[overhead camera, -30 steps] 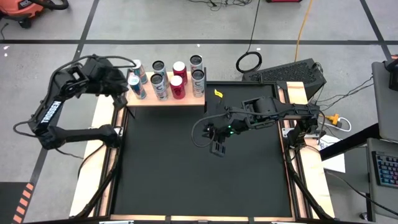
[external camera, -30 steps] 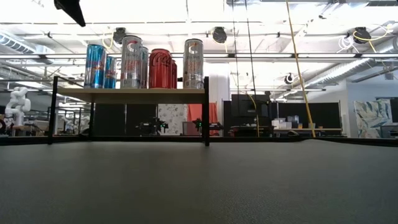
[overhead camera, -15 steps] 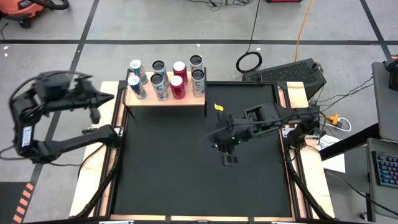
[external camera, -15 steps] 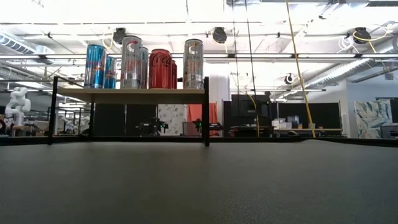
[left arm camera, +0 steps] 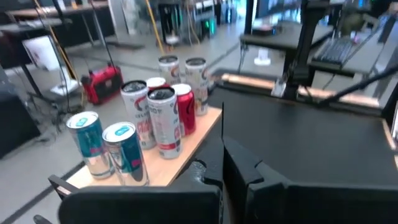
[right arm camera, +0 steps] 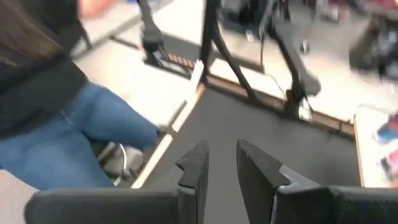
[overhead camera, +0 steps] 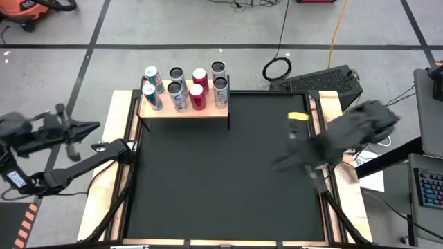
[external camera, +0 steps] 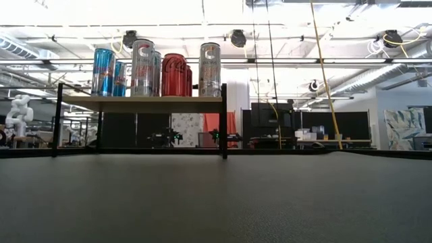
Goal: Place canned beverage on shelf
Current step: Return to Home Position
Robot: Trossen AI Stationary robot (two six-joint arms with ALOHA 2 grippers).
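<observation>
The shelf (overhead camera: 183, 109), a light-wood board on thin black legs, stands at the table's far left. Several cans (overhead camera: 183, 86) stand upright on it in two rows: blue, silver and red. They also show in the low view (external camera: 152, 67) and the left wrist view (left arm camera: 155, 112). My left gripper (overhead camera: 93, 126) is off the table's left edge, well clear of the shelf. It is shut and empty (left arm camera: 222, 162). My right gripper (overhead camera: 280, 164) is blurred near the table's right edge. Its fingers stand a narrow gap apart and hold nothing (right arm camera: 222, 162).
The black mat (overhead camera: 221, 180) lies between pale wooden side rails (overhead camera: 114, 173). A small yellow tag on my right arm shows above the mat. A person in blue jeans (right arm camera: 62, 124) shows beyond the table in the right wrist view.
My left gripper has drawn back from beside the shelf toward and past the table's left edge. My right gripper has swung from the middle of the mat toward the table's right edge, and shows blurred. The cans and the shelf have stayed put.
</observation>
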